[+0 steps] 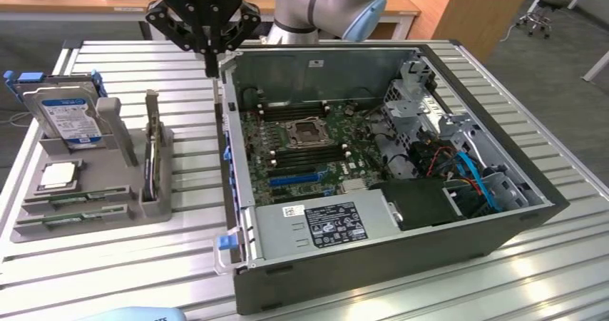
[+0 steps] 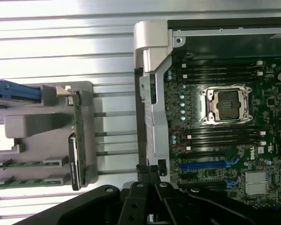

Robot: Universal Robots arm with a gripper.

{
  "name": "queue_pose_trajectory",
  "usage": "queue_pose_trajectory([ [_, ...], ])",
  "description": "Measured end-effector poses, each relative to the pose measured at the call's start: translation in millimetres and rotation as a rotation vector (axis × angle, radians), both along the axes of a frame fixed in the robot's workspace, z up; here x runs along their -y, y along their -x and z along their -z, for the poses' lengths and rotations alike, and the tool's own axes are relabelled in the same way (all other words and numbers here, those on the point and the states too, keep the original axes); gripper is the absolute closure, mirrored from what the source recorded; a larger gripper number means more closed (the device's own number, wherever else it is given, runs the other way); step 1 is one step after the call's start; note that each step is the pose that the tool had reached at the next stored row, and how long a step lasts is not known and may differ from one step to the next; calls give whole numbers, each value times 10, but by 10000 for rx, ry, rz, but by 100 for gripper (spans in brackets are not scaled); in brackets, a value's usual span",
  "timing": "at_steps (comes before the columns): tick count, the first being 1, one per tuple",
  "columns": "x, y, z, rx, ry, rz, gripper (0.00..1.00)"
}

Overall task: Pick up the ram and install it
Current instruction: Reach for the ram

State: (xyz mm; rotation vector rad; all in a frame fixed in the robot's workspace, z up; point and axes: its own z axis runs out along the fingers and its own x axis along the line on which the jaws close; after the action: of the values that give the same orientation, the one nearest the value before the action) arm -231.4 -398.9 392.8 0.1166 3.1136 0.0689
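Note:
Two ram sticks, thin green boards, lie flat in the front slots of the grey holder: one ram stick sits behind the other ram stick. The wrist view shows the same pair, one ram stick beside the other ram stick. My gripper hangs shut and holds nothing, above the open computer case's wall at its far corner, between holder and case. In the wrist view my gripper has its black fingers pressed together over that wall. The motherboard's long black memory slots flank the processor socket.
The holder also carries a silver hard drive with a blue label, a square silver processor chip and an upright card. Inside the case sit a power supply and cables. Everything stands on a slatted metal table.

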Motion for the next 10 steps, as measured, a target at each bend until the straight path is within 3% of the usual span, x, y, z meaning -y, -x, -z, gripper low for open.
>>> queue_pose_trajectory([
  [10, 0, 218, 1, -1, 1, 0, 90],
])
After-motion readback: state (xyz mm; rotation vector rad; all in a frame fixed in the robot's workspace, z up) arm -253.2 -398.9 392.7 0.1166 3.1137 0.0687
